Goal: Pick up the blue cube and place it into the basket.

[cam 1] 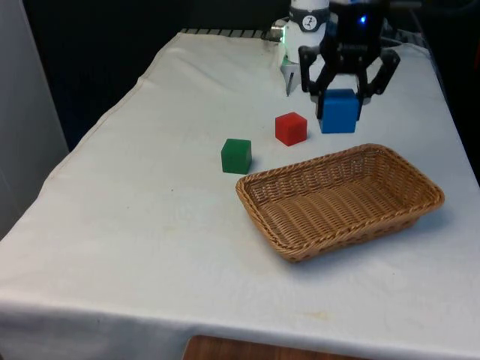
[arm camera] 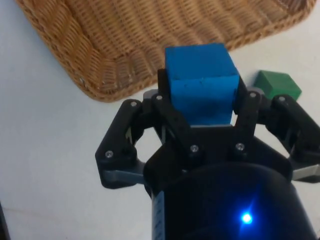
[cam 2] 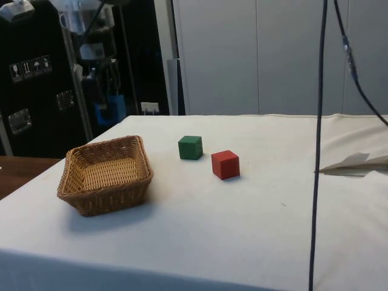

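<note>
The blue cube [cam 1: 338, 111] hangs in the air, held between the black fingers of my gripper [cam 1: 341, 96], which is shut on it. In the wrist view the cube [arm camera: 201, 82] sits squarely between the fingers, just outside the rim of the wicker basket [arm camera: 100, 60]. The basket [cam 1: 409, 214] lies on the cloth at the front view's right, nearer the camera than the cube, with nothing inside. From the side, the cube [cam 2: 110, 108] and gripper [cam 2: 103, 100] float beyond the basket [cam 2: 91, 191], above the table's far edge.
A red cube [cam 1: 291, 128] and a green cube [cam 1: 236, 156] stand on the cloth at the front view's left of the basket. A fold in the cloth shows at the side view's right. A black cable [cam 2: 318, 145] hangs down in the side view.
</note>
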{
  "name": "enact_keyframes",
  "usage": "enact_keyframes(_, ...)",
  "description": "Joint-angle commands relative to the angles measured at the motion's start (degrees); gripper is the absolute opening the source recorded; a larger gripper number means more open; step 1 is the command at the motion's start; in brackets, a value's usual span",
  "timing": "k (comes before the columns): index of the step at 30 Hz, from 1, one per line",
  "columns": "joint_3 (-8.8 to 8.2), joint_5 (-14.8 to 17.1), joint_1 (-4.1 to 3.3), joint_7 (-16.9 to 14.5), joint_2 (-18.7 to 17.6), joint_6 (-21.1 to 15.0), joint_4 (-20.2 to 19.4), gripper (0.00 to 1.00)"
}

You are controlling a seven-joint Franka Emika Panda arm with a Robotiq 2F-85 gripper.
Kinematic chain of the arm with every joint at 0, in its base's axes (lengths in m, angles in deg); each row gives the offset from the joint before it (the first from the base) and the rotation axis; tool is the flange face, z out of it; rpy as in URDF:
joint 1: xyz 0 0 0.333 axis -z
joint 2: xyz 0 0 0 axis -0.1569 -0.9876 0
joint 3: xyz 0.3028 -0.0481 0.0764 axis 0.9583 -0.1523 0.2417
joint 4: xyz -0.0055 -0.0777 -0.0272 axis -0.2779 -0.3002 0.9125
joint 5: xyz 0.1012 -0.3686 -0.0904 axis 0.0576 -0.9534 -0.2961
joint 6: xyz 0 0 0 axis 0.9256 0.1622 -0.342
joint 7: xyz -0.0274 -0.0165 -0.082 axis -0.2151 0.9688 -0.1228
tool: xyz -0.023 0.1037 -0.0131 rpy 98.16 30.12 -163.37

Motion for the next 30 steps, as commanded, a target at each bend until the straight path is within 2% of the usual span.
enact_keyframes(1, 0.0, 0.0, -0.17, 0.0, -1.49, 0.86, 1.55, 0.02)
enact_keyframes(2, 0.11, -0.06, -0.23, 0.06, -3.15, 0.8, 3.09, 0.02)
enact_keyframes(3, 0.17, 0.0, -0.06, -0.06, -2.46, 0.0, 2.29, 0.02)
enact_keyframes(6, 0.34, -0.17, -0.34, 0.0, -5.61, 0.69, 5.39, 0.02)
enact_keyframes(11, 0.63, -0.11, -0.29, -0.23, -9.8, 0.06, 9.11, 0.02)
enact_keyframes(12, 0.63, -0.06, -0.23, -0.17, -9.22, 0.0, 8.65, 0.02)
enact_keyframes(18, 0.92, -0.11, -0.57, 0.0, -13.24, -1.66, 10.77, 0.02)
enact_keyframes(22, 0.92, -0.06, -0.52, -0.11, -13.69, -2.35, 10.49, 0.02)
enact_keyframes(29, 0.8, -0.4, -1.09, 0.46, -16.5, -6.19, 10.03, 0.02)
enact_keyframes(30, 1.03, -0.11, -0.86, 0.06, -16.39, -5.27, 10.26, 0.02)
